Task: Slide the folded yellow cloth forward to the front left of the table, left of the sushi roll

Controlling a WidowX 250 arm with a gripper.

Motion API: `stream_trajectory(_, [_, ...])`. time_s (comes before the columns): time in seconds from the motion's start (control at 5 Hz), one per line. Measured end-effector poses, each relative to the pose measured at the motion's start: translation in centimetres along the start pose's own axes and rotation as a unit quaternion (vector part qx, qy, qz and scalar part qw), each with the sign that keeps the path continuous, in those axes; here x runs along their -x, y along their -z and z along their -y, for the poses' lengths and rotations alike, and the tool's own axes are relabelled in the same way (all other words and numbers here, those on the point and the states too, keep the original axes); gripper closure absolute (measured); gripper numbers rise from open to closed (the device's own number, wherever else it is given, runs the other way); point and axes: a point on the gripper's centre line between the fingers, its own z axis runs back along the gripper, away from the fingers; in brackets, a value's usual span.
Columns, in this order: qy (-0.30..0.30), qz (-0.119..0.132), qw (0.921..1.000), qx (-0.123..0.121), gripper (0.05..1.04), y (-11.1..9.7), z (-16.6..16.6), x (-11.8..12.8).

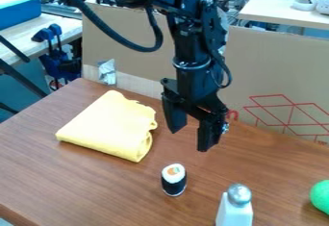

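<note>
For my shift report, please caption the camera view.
Open gripper above a wooden table, near folded yellow cloth, sushi roll, shaker and green ball.

Arm's (193,44) pretty much all black, chunky segments, with a fat black cable (137,47) looping off it, a thinner one down the side, a shiny band (192,67), and a blocky black two-fingered tool (189,141) with silvery bits.

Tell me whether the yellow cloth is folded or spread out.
Folded: the yellow cloth lies in a compact, thick pad on the table, with layers rolled over at its right edge.
</note>
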Motion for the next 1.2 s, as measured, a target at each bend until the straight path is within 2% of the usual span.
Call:
stream_trajectory(0.2, [-0.002,-0.016,0.9999,0.002,0.078,1.0,0.0,0.3])
stream_trajectory(0.4, [-0.038,-0.03,0.9986,-0.019,0.078,1.5,-2.9,0.3])
stream_trajectory(0.6, [-0.073,-0.015,0.9971,-0.015,0.078,1.6,-6.2,-0.3])
stream_trajectory(0.8, [-0.091,-0.004,0.9955,-0.027,0.078,1.6,-8.4,-0.7])
stream_trajectory(1.2, [-0.112,0.033,0.9912,-0.062,0.078,3.8,-12.6,-2.5])
